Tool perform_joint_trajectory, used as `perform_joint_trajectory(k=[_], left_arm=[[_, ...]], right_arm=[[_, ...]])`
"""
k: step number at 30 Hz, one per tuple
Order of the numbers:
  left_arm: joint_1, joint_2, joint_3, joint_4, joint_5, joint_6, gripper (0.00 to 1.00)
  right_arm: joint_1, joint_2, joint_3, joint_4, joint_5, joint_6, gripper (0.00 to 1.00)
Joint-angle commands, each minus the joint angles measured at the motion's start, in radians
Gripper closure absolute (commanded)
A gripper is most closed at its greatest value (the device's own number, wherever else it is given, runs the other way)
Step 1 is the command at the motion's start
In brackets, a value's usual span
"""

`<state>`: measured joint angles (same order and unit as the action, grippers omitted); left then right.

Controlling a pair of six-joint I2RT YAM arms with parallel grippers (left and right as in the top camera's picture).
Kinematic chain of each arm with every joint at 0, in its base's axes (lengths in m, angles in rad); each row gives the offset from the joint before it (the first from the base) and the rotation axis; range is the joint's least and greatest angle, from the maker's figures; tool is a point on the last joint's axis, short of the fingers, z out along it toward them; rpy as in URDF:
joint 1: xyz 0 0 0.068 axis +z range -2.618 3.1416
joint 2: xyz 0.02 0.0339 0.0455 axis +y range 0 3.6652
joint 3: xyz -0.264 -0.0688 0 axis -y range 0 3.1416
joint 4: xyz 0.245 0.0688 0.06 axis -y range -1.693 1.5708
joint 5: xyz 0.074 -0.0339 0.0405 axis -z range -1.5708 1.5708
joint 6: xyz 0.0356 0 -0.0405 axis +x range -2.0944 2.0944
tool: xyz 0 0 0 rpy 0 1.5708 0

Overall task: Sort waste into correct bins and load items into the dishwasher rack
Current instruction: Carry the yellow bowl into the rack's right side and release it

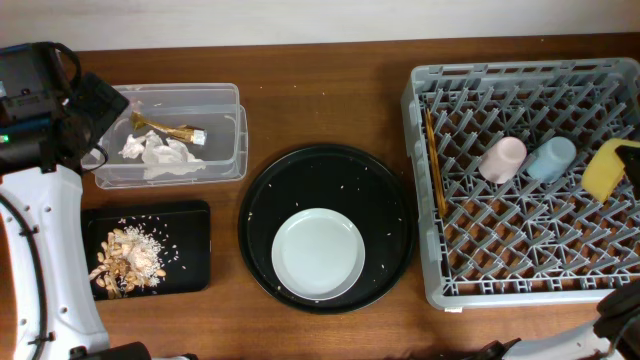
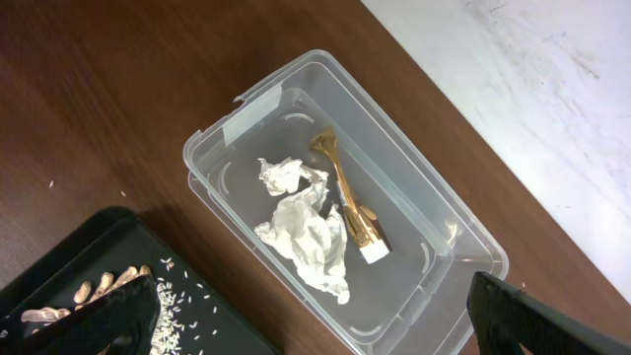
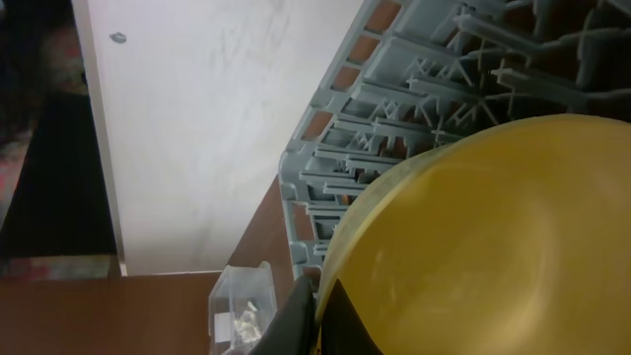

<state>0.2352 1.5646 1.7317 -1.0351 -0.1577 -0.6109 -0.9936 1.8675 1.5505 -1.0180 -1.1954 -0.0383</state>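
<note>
dark brown wooden table (image 1: 300,90) fills the overhead view, with a pale strip of wall along its far edge. at the left, the clear box (image 1: 225,95) holds the crumpled tissue (image 1: 155,150) and the brown-and-gold wrapper (image 1: 172,130), which lie just beside each other on its floor. in front of the box and a little apart from it, the flat black tray (image 1: 190,235) carries the food scraps (image 1: 125,262) and white rice, heaped in its left half. the left gripper (image 2: 311,286) hangs over the clear box with its jaws spread as wide as they go and nothing between them. in its wrist view one finger sits over the flat tray's corner and the other past the box's far end.

in the middle, the round black tray (image 1: 300,175) has the plate (image 1: 318,253) lying flat in its near half. stray rice grains dot the tray around the plate, and a few lie on the wood.

the dishwasher rack (image 1: 425,200) takes up the right side. the chopsticks (image 1: 433,160) lie along its left wall among the pegs. the pink cup (image 1: 502,158) and blue cup (image 1: 551,158) rest tilted on the pegs, side by side; i cannot tell whether they touch. just right of the blue cup, the yellow bowl (image 1: 603,168) stands on edge by the rack's right wall. the right gripper (image 3: 317,320) is clamped tight on its rim, one finger on each side. in the right wrist view the bowl's wall fills the lower right of the frame and hides the cups, and grey pegs crowd close behind it.
</note>
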Motion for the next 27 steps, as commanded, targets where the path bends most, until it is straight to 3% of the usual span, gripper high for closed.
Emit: perform_joint_trajectory(k=[1, 11, 21, 27], left_arm=[[0.005, 0.004, 0.001, 0.001, -0.008, -0.003, 0.01], [0.005, 0.004, 0.001, 0.001, -0.008, -0.003, 0.01], [0.005, 0.004, 0.001, 0.001, -0.008, -0.003, 0.01], [0.005, 0.004, 0.001, 0.001, -0.008, -0.003, 0.0]], right_arm=[[0.02, 0.019, -0.016, -0.004, -0.027, -0.04, 0.96], [-0.011, 0.078, -0.051, -0.044, 0.004, -0.024, 0.94], [-0.082, 0.011, 0.021, -0.117, 0.385, 0.25, 0.82], [-0.113, -0.042, 0.177, -0.286, 0.584, 0.354, 0.62]])
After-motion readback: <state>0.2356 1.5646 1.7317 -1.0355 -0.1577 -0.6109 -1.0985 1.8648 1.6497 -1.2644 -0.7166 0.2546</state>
